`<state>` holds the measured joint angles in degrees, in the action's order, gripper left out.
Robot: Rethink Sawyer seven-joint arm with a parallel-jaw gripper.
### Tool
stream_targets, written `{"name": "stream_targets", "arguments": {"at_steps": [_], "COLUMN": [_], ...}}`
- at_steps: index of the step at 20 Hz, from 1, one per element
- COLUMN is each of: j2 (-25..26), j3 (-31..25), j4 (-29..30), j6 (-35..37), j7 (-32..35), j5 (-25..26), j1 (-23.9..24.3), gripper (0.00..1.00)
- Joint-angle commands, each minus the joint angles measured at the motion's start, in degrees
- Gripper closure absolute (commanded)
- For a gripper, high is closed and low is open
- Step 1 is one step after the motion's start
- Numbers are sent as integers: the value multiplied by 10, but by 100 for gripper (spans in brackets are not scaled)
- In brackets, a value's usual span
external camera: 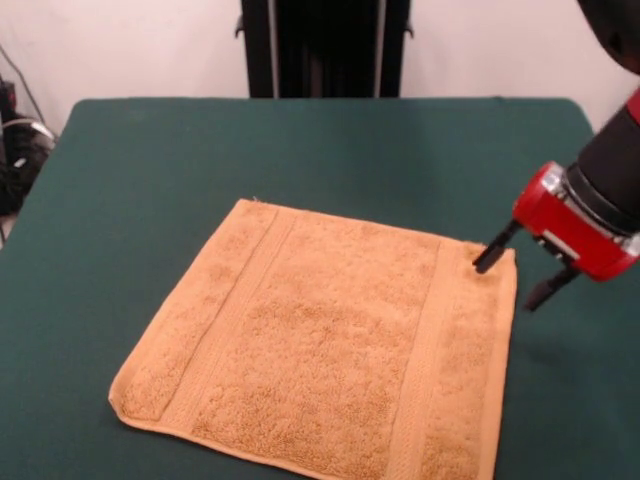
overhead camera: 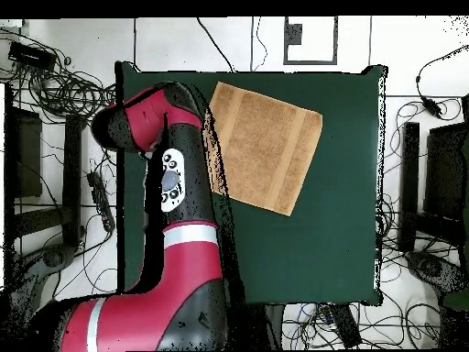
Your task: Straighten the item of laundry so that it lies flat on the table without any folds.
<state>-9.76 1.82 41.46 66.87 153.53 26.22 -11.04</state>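
The golden-orange towel lies spread out on the dark green table, with woven bands near its left and right edges. Its near edge runs out of the front view at the bottom. The near left corner looks slightly turned up. No tag shows. My gripper is open at the towel's far right corner, one fingertip on or just above the corner, the other off the towel over the table. In the overhead view the towel lies on the table toward its upper middle, and my arm hides the gripper.
A black stand is at the table's far edge. Cables and dark gear lie off the table's left side. In the overhead view, cables and stands surround the table.
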Motion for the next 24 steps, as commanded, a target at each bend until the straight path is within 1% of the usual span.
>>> {"name": "stream_targets", "arguments": {"at_steps": [1,8,13,17,21,23,24], "j2": [-81,-103,-95,-87,-71,-70,-68], "j3": [-63,-44,-48,-58,-65,-66,-65], "j4": [163,192,186,184,168,167,164], "j6": [-74,-92,-96,-73,-3,3,10], "j7": [-226,-248,-264,-297,-338,-348,-353], "j5": [-10,31,45,38,25,23,20], "j1": [37,55,74,89,99,103,104], "gripper": [0,0,0,0,0,0,100]}}
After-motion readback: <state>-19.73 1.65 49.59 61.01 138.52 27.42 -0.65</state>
